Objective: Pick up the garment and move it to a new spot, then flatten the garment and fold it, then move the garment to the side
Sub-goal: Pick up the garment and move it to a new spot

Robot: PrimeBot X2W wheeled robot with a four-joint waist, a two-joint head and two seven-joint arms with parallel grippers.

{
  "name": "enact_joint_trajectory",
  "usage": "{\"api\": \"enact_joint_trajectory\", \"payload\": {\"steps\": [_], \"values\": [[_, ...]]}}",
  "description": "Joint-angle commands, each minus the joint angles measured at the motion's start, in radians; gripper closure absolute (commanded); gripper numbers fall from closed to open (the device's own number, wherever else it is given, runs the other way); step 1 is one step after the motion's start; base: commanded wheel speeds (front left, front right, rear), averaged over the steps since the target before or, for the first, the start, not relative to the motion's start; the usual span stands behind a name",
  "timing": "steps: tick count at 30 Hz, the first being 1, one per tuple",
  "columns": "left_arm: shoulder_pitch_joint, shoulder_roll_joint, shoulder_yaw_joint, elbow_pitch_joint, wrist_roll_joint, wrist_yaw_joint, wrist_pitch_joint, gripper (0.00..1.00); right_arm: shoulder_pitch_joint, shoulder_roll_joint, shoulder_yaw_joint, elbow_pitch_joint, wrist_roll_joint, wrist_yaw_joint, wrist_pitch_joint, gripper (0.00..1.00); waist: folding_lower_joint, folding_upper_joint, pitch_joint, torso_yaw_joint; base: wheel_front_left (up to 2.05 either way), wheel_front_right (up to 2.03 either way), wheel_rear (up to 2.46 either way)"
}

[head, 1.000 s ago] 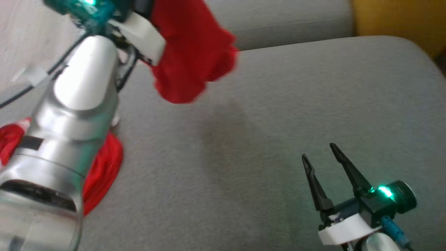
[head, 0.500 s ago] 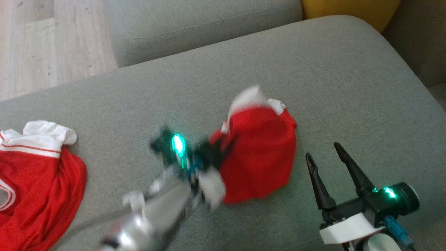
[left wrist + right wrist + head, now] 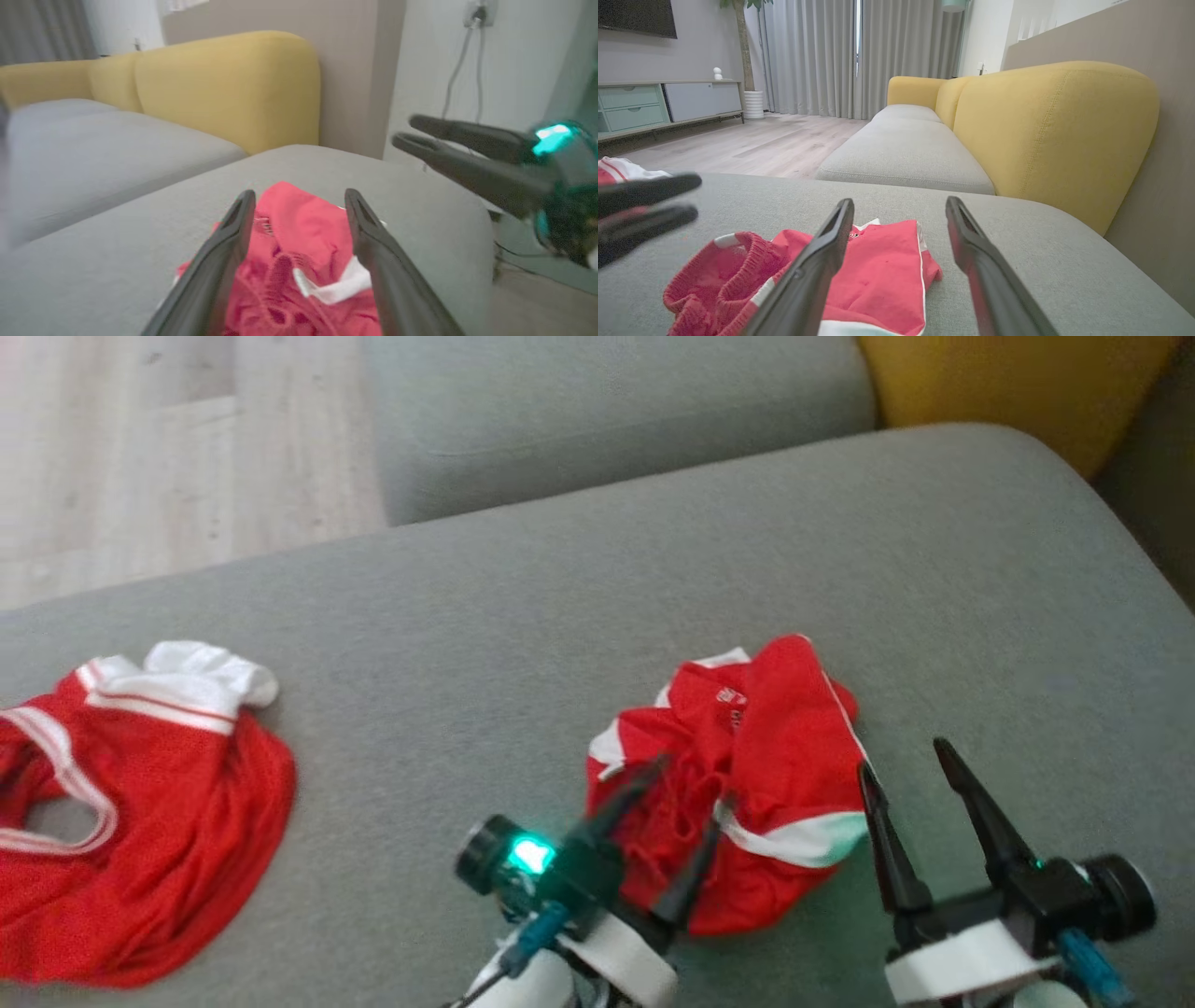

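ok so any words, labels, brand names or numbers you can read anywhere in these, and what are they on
No text here can be read outright.
Small white mark on the crumpled red garment: likely a print or logo, too small and blurred to read.
Other red garment at the left: white stripes, no lettering that shows.

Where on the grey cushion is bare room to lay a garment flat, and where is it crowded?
Bare: the wide strip of cushion between the left garment and the crumpled garment, and the stretch behind them. Crowded: the near edge, where the left gripper and right gripper crowd the crumpled garment.
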Motion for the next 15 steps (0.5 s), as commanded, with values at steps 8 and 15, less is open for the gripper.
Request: {"api": "enact_joint_trajectory", "payload": {"steps": [8, 15], "values": [[0.172, 0.039, 0.321, -0.224, 0.083, 0.136, -0.012, 0.0, 0.05, 0.015, -0.046, -0.009, 0.033, -0.001, -0.009, 0.0, 0.0, -0.0001, -0.077, 0.136, 0.0, 0.0, 0.0], [0.372, 0.045, 0.522, -0.361, 0.127, 0.159, -0.012, 0.0, 0.112, 0.021, -0.11, -0.003, 0.054, -0.001, -0.009, 0.0, 0.0, -0.0001, -0.103, 0.183, 0.0, 0.0, 0.0]]}}
